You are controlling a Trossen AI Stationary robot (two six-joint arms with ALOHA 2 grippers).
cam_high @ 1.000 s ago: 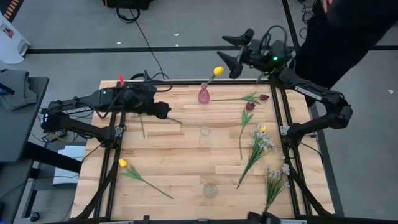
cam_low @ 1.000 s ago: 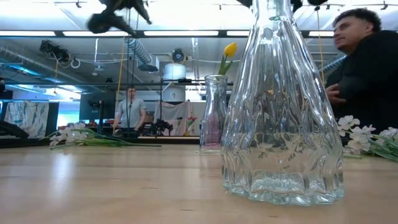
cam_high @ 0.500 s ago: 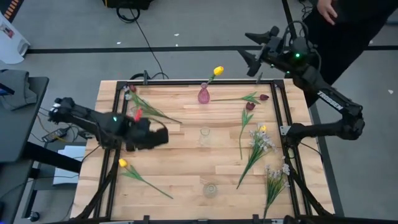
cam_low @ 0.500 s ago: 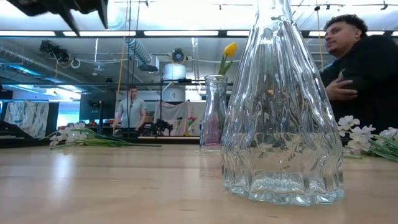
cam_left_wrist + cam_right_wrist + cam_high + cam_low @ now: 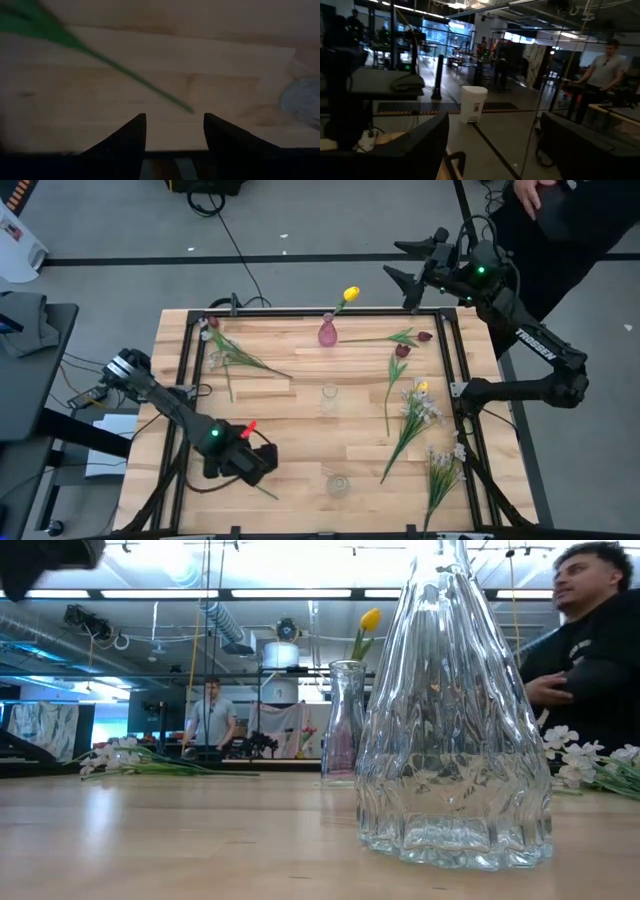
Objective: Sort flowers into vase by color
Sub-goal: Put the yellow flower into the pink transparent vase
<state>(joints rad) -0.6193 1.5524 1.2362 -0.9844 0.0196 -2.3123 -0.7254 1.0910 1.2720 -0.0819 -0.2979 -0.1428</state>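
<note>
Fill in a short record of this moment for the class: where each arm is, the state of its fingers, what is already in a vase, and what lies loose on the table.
left gripper: low over the near left of the table, above the green stem of a loose yellow tulip; fingers part open, holding nothing
right gripper: raised beyond the far right corner; fingers open, empty
pink vase: holds one yellow tulip
clear vases: both empty
loose flowers: white spray far left; maroon tulips and white sprays on the right
</note>
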